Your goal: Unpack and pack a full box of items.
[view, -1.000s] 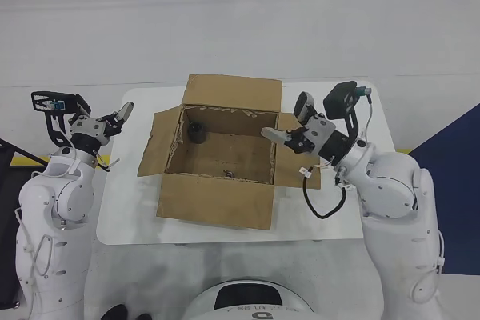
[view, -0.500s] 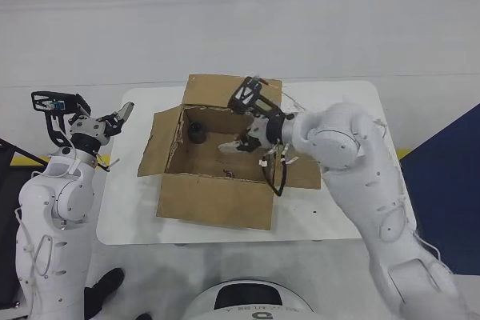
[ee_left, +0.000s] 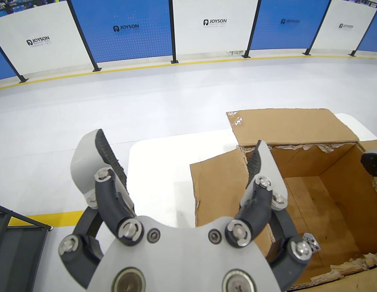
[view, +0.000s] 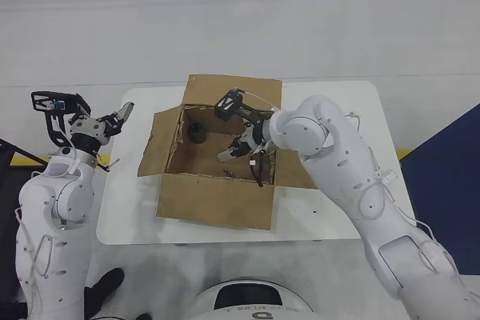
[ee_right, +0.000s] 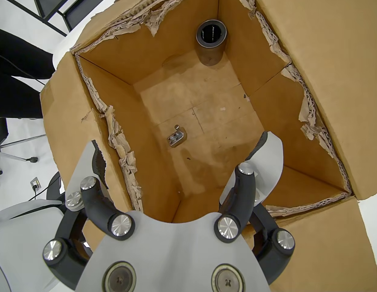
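Cardboard box [view: 216, 204], open, four flaps folded outward, edges torn. It stands mid-surface on the white surface [view: 344, 104]. The left wrist view takes in its far flap [ee_left: 297, 129] and the surface's corner [ee_left: 152, 153]. The right wrist view looks straight down past its walls [ee_right: 313, 46] to the floor.

Contents, two items:
- Black cylinder [view: 197, 132], upright in the box's far-left corner, close against the far wall. The top view renders it as a dark lump; the right wrist view [ee_right: 211, 42] reveals a hollow bore with a ridged inner lining.
- Small metal bracket [ee_right: 176, 136], flat on the box floor near the middle, well apart from the cylinder. The right wrist view shows a row of holes in it. In the left wrist view [ee_left: 311, 241] it lies near the torn near wall.

Right gripper [view: 230, 152] hangs over the box opening, fingers spread and pinching nothing. From its own camera [ee_right: 179, 147] the bracket lies below, between the two fingers.

Left gripper [view: 122, 114] is held above the surface's far-left corner, beside the box's left flap and apart from it. Its fingers [ee_left: 179, 141] are spread wide and hold nothing.
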